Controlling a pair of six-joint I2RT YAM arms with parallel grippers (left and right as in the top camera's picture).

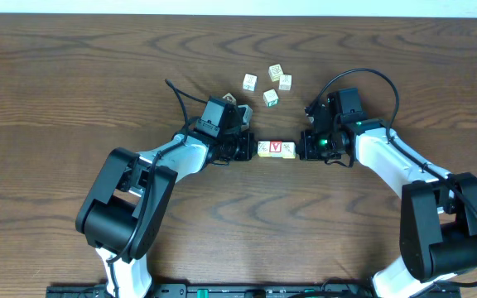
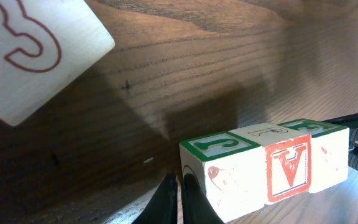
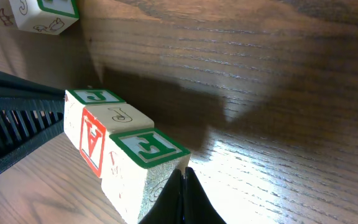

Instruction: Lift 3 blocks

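Three blocks stand end to end in a short row at the table's middle: a pale one (image 1: 264,149), a white-faced one with a red letter (image 1: 276,148), and another pale one (image 1: 288,149). My left gripper (image 1: 251,149) is shut, its tips (image 2: 178,183) pressed against the row's left end block (image 2: 225,174). From the other side my right gripper (image 1: 302,149) is also shut, its tip (image 3: 183,174) against the other end block (image 3: 142,168). The red A block (image 2: 288,168) (image 3: 95,140) is squeezed between them. Whether the row is off the table I cannot tell.
Several loose cubes (image 1: 271,98) lie in a cluster behind the row. Another pale cube with a red 3 (image 2: 30,56) sits close by the left wrist (image 1: 230,99). A green-marked cube (image 3: 45,15) shows beyond the row in the right wrist view.
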